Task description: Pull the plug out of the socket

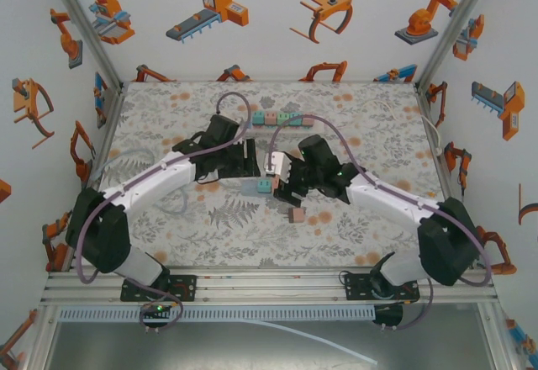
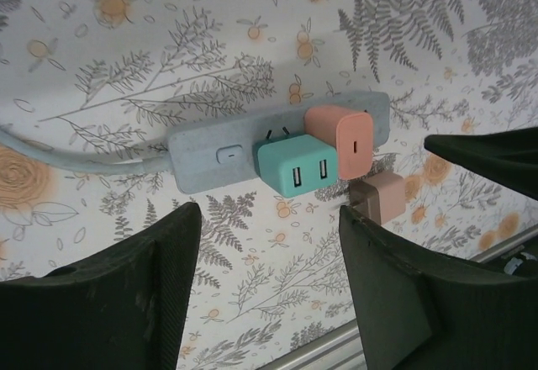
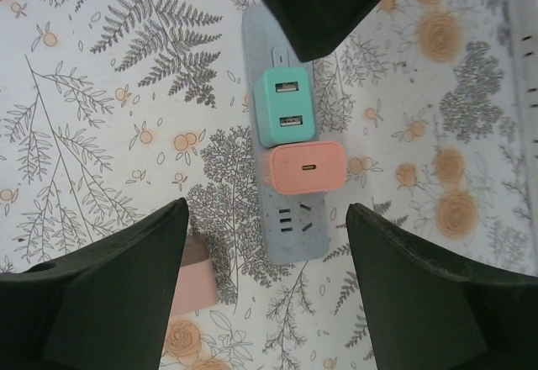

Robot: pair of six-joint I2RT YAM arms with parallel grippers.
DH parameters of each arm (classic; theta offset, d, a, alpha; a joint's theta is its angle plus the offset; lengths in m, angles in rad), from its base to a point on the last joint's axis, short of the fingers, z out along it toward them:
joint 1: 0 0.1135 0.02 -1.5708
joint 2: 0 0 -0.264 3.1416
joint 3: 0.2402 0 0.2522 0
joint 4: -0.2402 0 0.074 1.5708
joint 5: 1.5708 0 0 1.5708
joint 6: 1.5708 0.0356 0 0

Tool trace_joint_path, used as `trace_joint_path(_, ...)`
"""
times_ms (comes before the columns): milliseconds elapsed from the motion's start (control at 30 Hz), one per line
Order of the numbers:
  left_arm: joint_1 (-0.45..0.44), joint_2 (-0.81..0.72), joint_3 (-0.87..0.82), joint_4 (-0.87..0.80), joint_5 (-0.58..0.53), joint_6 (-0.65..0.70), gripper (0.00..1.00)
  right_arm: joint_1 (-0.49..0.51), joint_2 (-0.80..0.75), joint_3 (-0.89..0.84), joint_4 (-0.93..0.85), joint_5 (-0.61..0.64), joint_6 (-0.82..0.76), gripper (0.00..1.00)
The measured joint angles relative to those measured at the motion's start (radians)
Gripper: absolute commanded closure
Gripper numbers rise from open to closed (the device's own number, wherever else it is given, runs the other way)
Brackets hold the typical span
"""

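While both arms lean in toward the middle of the floral surface (image 1: 160,118), the left gripper (image 2: 269,214) hangs with its jaws wide apart and nothing between them. Its two dark fingers (image 2: 118,294) frame the lower edge of the left wrist view. Just beyond them lies the grey power strip (image 2: 197,172), flat on the surface, its cable (image 2: 76,164) running off to the left. The teal plug (image 2: 298,166), with two USB ports facing up, sits near the middle of the power strip, beside the switch (image 2: 227,155). It is tilted, and two dark slots of the power strip show at its upper edge, though whether its prongs reach into the socket cannot be told. Touching it on the right is the salmon plug (image 2: 349,139), seated flush. A loose pink plug (image 2: 382,198) lies on the surface just beside the power strip. From above, a row of plugs (image 1: 283,118) lines the far side. Further right, the right gripper (image 3: 267,210) hovers over the free end of the power strip, jaws likewise wide and empty. The loose pink plug is partly hidden behind one of its fingers (image 3: 109,294).
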Motion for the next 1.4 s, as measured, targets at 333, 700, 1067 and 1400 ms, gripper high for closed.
trace_joint_path(333, 0.004, 0.107, 0.002, -0.005, 0.024, -0.002, 0.47, -0.027, 0.100, 0.002, 0.042, -0.063, 0.006, 0.32)
trace_joint_path(700, 0.004, 0.133, 0.003, 0.020, 0.054, -0.003, 0.47, -0.043, 0.124, 0.002, 0.093, -0.070, 0.012, 0.32)
trace_joint_path(1067, 0.004, 0.153, 0.019, 0.028, 0.070, -0.003, 0.52, -0.064, 0.249, 0.023, 0.151, -0.121, 0.015, 0.42)
trace_joint_path(1400, 0.005, 0.167, 0.022, 0.045, 0.099, -0.002, 0.56, -0.084, 0.278, 0.037, 0.177, -0.155, 0.010, 0.58)
